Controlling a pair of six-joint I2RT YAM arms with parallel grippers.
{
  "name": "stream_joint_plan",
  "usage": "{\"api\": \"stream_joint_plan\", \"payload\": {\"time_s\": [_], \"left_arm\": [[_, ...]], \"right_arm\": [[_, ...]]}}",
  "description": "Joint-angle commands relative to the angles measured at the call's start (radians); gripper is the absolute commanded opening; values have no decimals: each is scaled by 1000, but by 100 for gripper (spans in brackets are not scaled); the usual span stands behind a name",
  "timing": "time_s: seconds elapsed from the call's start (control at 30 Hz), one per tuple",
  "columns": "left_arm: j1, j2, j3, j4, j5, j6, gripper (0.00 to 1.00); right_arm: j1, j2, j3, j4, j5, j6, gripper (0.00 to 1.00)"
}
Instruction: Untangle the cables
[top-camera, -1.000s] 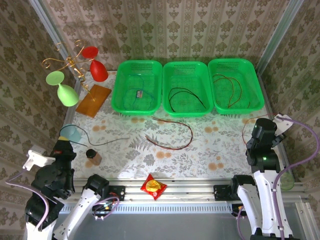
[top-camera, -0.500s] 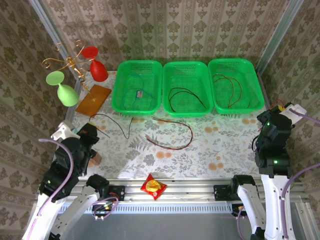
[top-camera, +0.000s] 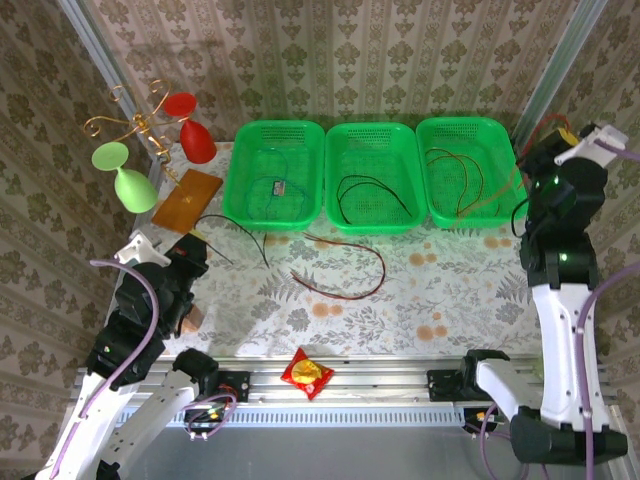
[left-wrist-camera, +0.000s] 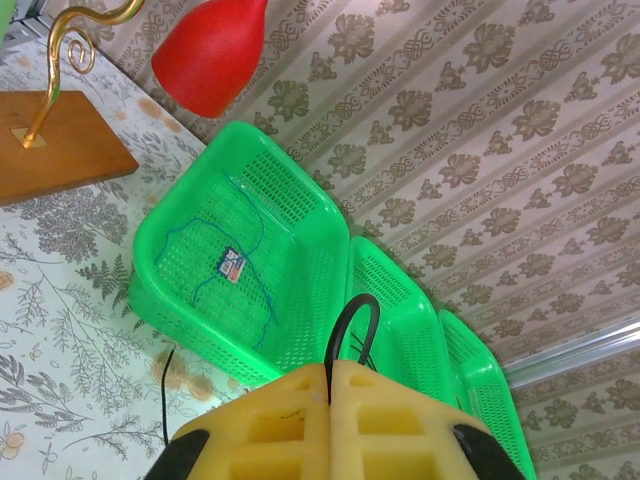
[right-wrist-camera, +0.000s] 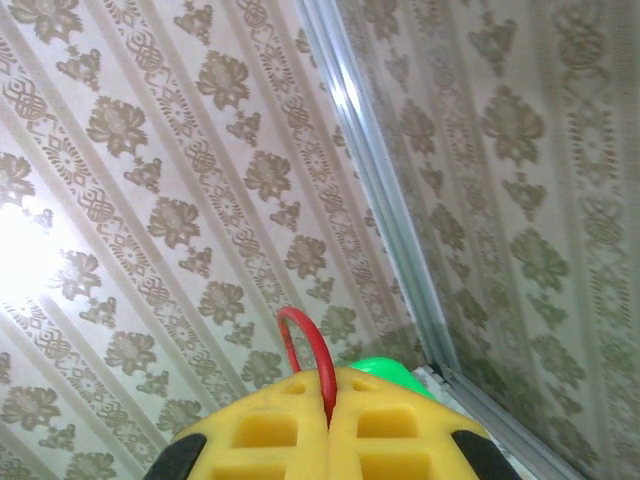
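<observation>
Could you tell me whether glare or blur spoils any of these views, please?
Right wrist view: a blown-out glare patch on the wallpaper at left, though the red cable reads sharp. Left wrist view: evenly lit, the black cable and nearest green basket crisp. Top external view: soft, even light, no strong glare on the table.

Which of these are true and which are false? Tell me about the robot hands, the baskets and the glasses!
1. The left gripper pinches a black cable. True.
2. The right gripper is wide open. False: it is shut on a red cable.
3. The middle basket is empty. False: a dark cable lies in it.
4. A red glass and a green glass are left of the baskets. True.
</observation>
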Motion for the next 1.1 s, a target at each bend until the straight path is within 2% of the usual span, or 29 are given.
{"api": "stream_joint_plan", "payload": {"time_s": [0.0, 0.23, 0.47, 0.63, 0.87, 1.07], "left_arm": [[-4, -2, -5, 28, 32, -14, 0], [-5, -2, -22, 32, 53, -35, 0], [-5, 9, -27, 46, 65, -37, 0], [-7, 15, -34, 56, 75, -43, 0], [-7, 25, -27, 52, 78, -33, 0], [-7, 39, -23, 55, 88, -28, 0]], "right_arm": [[7, 74, 80, 101, -71, 16, 0], [7, 220, 165, 178, -103, 49, 0], [9, 334, 207, 178, -101, 2, 0], [8, 356, 44, 160, -56, 16, 0], [8, 383, -170, 124, -104, 53, 0], [8, 493, -171, 12, -105, 88, 0]]}}
